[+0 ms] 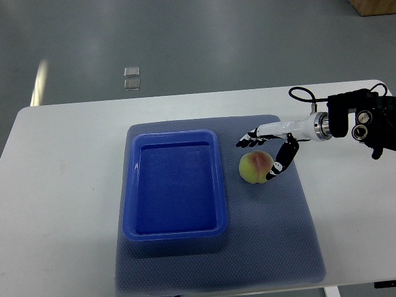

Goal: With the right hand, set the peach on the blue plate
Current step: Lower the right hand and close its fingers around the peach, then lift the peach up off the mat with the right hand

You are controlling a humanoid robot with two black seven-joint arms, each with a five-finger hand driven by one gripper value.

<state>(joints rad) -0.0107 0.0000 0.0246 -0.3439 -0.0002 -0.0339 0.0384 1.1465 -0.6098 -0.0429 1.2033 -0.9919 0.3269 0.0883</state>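
Reaching in from the right edge, my right hand (pixel 265 154) sits spread around the peach (pixel 256 167), which lies on the blue-grey mat (pixel 278 247) just beside the blue plate's (pixel 173 234) right wall. The fingers (pixel 249 139) stretch out above the far side of the fruit while the thumb (pixel 279 166) drops down along its right flank, touching or nearly so. I read this as a hand open wide and bracketing the peach, not yet closed on it; I cannot tell whether any real pressure is on the skin. The approach from the right makes sense, since it leaves the plate side free for a short carry to the left. The plate, really a shallow rectangular tray, holds nothing. My left arm is out of view.
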